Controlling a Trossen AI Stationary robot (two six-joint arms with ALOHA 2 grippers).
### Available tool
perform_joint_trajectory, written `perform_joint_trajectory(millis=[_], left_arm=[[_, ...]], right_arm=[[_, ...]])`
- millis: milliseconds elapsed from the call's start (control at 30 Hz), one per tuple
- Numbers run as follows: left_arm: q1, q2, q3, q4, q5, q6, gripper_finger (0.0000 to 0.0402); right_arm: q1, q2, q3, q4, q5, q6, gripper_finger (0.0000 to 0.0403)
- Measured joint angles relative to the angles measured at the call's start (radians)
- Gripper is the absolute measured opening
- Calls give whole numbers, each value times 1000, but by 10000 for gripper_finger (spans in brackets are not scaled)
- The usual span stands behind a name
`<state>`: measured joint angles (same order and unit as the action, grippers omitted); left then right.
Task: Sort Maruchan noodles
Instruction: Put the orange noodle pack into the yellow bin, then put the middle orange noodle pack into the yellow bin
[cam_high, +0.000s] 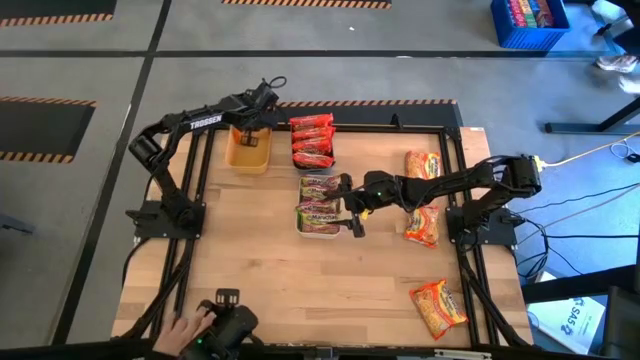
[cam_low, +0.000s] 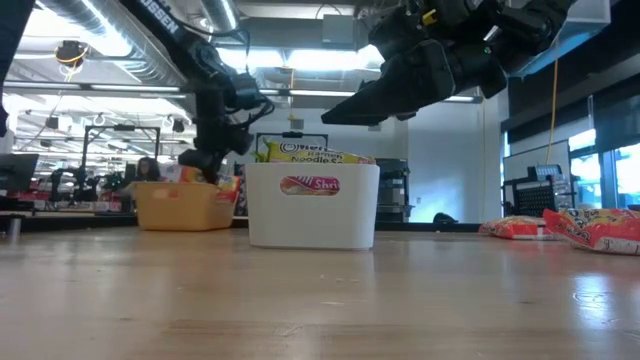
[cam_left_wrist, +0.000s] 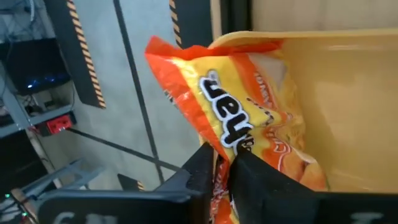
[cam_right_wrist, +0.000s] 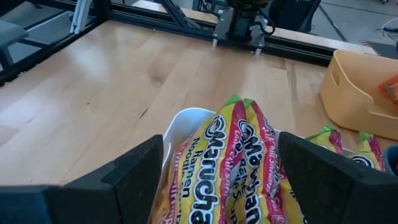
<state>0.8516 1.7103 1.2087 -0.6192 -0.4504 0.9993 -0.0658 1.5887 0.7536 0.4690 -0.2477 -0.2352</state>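
An orange-yellow noodle packet (cam_left_wrist: 236, 106) lies partly in the yellow tray (cam_high: 247, 155) at the table's far left, and my left gripper (cam_left_wrist: 225, 171) is shut on it. Just right of that tray sits a stack of red packets (cam_high: 312, 140). In the middle of the table, the white tray (cam_low: 312, 205) holds green-pink packets (cam_right_wrist: 236, 162). My right gripper (cam_high: 352, 207) hovers open above them, one finger to each side, clear of them in the low view. My left gripper pinches the orange-yellow packet near its end (cam_left_wrist: 221, 167) between its two fingers, coming slanting down from above. The packet reaches away from the fingers into the yellow tray (cam_left_wrist: 348, 112). Its far crimped end (cam_left_wrist: 163, 53) stands over the tray's rim.
Three orange packets lie loose on the table's right side (cam_high: 423, 165), (cam_high: 422, 225), (cam_high: 437, 305). A person's hand (cam_high: 185, 325) and a dark device (cam_high: 228, 325) are at the near edge. Bare wood lies in the near left and middle.
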Motion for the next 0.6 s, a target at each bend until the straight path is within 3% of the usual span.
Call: perform_joint_trajectory(millis=[133, 333, 467, 600], left_arm=[[0, 0, 0, 2, -14, -42, 75], [-11, -2, 0, -3, -122, -101, 128], [-58, -41, 0, -43, -210, -144, 139], [-119, -131, 0, -58, -194, -269, 140]], right_arm=[[0, 0, 0, 0, 0, 3, 303], [0, 0, 0, 1, 1, 3, 303], [0, 0, 0, 2, 10, 26, 303], [0, 0, 0, 2, 10, 27, 303]])
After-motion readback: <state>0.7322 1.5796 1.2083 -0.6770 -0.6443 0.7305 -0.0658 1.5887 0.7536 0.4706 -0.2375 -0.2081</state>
